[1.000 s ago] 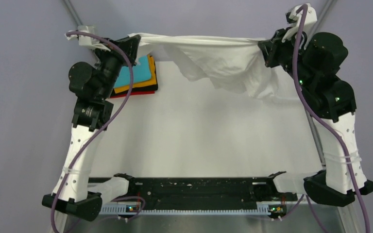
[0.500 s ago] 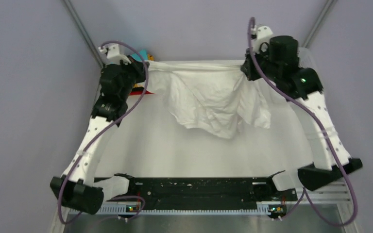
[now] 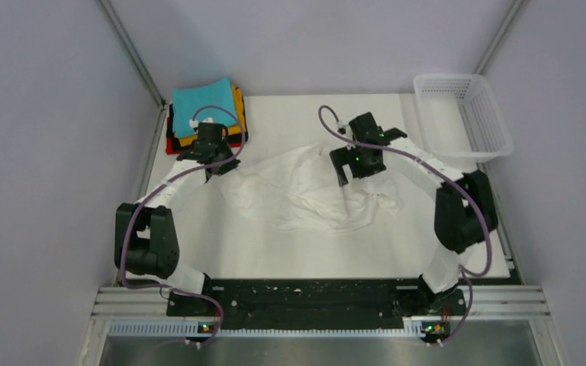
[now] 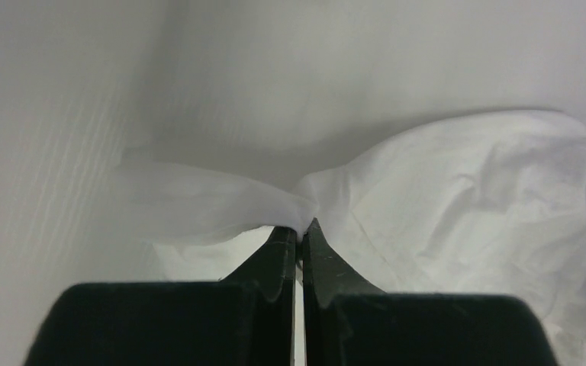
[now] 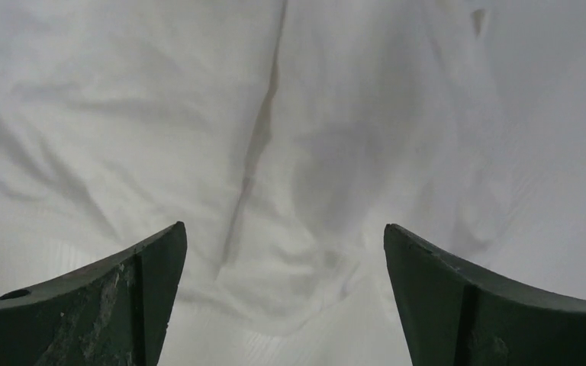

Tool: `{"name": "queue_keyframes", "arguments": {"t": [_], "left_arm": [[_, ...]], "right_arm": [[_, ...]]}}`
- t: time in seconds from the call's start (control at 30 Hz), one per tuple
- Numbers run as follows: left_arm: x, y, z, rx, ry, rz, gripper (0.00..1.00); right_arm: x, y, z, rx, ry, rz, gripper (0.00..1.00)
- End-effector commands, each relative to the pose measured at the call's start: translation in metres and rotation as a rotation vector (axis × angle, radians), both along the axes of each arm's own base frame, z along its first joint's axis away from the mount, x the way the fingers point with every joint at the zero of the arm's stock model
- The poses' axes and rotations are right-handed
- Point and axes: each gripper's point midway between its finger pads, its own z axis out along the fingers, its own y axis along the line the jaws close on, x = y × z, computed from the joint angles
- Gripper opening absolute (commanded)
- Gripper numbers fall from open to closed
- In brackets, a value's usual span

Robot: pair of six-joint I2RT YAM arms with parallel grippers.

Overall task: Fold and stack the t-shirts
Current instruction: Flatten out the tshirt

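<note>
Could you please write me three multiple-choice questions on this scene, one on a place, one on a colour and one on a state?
1. Where does the white mesh basket stand in the top view?
A. At the far right
B. At the far left
C. Between the arm bases

2. Which colour lies on top of the folded stack?
A. Red
B. Teal
C. Black

3. How is the left gripper?
A. Open, holding nothing
B. Shut on the basket's rim
C. Shut on the white t-shirt

Answers:
1 A: the basket sits by the far right edge.
2 B: teal cloth is uppermost.
3 C: the left wrist view shows white cloth pinched between closed tips.
</note>
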Motion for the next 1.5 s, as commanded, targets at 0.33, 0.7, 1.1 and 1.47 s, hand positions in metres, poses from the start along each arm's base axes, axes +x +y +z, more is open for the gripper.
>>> {"name": "queue_keyframes", "arguments": {"t": [0.33, 0.7, 1.1, 1.47], "left_arm": [[-0.018, -0.008, -0.002, -0.051, -0.019, -0.03, 0.0], [-0.023, -0.004, -0.003, -0.031, -0.011, -0.034, 0.0], [-0.023, 0.004, 0.003, 0.001, -0.024, -0.001, 0.0], [-0.006, 0.005, 0.056, 0.008, -0.162, 0.004, 0.0]], "right_arm": [[-0.114, 0.054, -0.006, 0.313, -0.055, 0.067, 0.77], [-0.091, 0.052, -0.044, 0.212, -0.039, 0.005, 0.58], [-0.082, 0.05, -0.035, 0.219, -0.077, -0.057, 0.0], [-0.063, 0.0, 0.038, 0.032, -0.224, -0.167, 0.0]]}}
